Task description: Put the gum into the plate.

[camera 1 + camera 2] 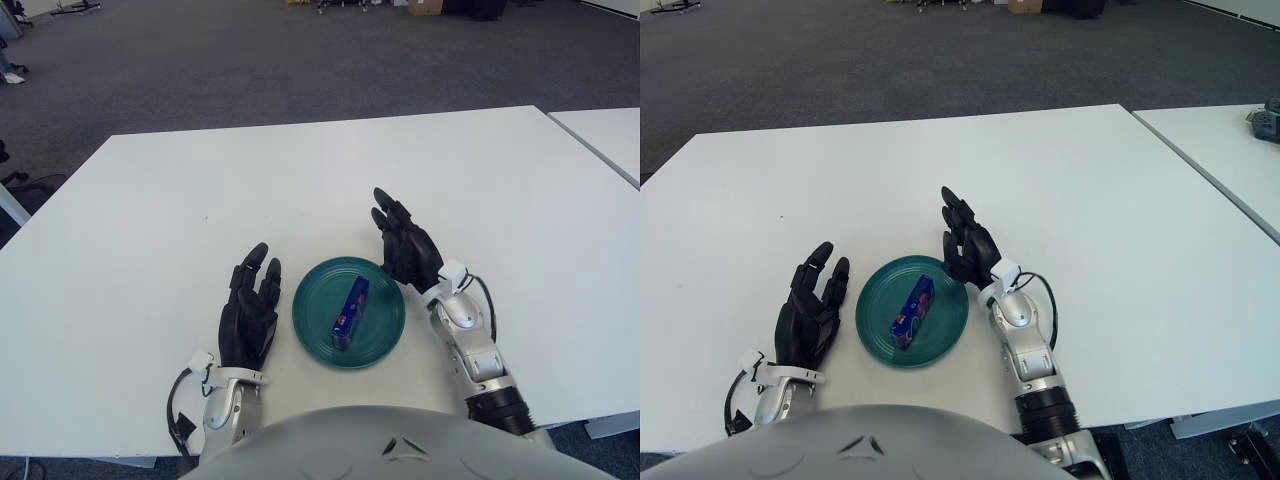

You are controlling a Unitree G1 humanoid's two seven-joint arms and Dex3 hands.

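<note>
- My left hand point(250, 312) shows just left of the green plate point(312, 325), fingers straight and relaxed, holding nothing.
- The gum pack point(351, 306), a blue stick, lies inside the plate, slanted across its middle, so I judge the placing done.
- My right hand point(407, 247) shows at the plate's upper right rim, fingers extended and empty, apart from the gum.
- Next I'd only need to draw that hand clear of the plate without nudging it.
- The right eye view shows a neighbouring table point(1230, 150) with a dark object point(1266, 118) far right of the plate; the left eye view lacks that object.
</note>
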